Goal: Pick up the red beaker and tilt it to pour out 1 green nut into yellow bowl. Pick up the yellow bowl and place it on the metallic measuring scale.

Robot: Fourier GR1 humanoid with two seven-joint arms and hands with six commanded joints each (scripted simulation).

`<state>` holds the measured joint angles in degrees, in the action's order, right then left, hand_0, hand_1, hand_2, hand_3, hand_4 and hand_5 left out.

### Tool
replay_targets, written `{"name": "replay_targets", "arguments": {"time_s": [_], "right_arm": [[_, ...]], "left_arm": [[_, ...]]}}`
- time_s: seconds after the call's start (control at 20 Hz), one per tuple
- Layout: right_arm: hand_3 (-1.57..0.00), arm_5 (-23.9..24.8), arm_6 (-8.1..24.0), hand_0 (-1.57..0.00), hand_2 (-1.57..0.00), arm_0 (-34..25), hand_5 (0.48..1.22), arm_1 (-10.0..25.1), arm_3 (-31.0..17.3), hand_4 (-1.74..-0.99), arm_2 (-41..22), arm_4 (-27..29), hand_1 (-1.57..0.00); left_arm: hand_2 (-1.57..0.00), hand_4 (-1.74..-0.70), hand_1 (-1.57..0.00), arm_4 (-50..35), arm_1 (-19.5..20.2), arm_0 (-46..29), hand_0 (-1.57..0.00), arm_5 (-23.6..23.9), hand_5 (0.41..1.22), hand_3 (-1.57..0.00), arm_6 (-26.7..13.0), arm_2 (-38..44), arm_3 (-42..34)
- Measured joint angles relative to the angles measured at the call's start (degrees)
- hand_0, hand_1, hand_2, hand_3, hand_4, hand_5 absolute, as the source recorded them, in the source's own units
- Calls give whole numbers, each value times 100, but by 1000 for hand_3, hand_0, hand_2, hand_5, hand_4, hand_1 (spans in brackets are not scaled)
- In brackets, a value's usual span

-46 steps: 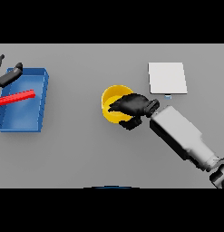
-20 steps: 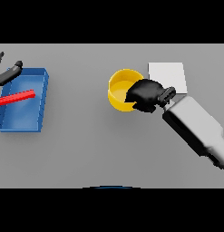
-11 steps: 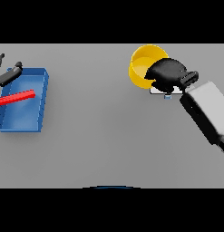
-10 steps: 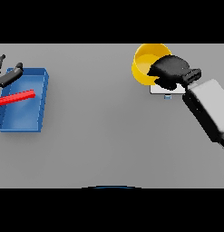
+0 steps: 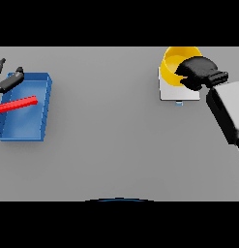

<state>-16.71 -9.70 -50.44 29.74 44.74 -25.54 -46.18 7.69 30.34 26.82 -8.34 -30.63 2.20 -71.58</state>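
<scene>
Over the scale, right hand grips yellow bowl.

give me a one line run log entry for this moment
phase: placing | right hand: shut on yellow bowl, over scale | left hand: open, idle at blue tray | red beaker: lying in tray

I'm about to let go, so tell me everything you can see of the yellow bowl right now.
The yellow bowl is round, plain bright yellow, open side up, near the table's far right. The right hand curls over its right rim and hides that side. It overlaps the far edge of the pale square measuring scale; whether it rests there or is held above cannot be told. No nut shows in the visible part.
</scene>
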Motion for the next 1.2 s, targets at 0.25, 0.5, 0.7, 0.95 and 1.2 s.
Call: {"name": "replay_targets", "arguments": {"time_s": [0.25,0.5,0.7,0.95,1.2], "right_arm": [[-1374,188,-79,-1571,-1386,-20,1221,-140,-491,-1741,26,19,-1571],[-1417,309,-144,-1571,-1382,-64,1221,-230,-887,-1741,1,-22,-1571],[-1110,303,-236,-1558,-1343,-160,1221,-241,-1080,-1682,28,2,-1428],[-476,45,-6,-757,-579,-87,923,-290,-1013,-1513,147,191,-673],[-164,-48,-36,-247,-192,-110,824,-298,-1115,-1448,174,226,-243]], "left_arm": [[1,-858,1,49,43,14,1,-12,809,1,30,1,98],[1,-845,1,32,78,104,1,-80,788,1,-41,10,151],[1,-836,1,49,55,-12,1,-87,775,1,-25,-42,68],[1,-839,1,5,17,43,1,-73,764,1,-103,-20,69],[1,-834,1,-12,45,12,1,-94,750,1,-34,2,74]]}}
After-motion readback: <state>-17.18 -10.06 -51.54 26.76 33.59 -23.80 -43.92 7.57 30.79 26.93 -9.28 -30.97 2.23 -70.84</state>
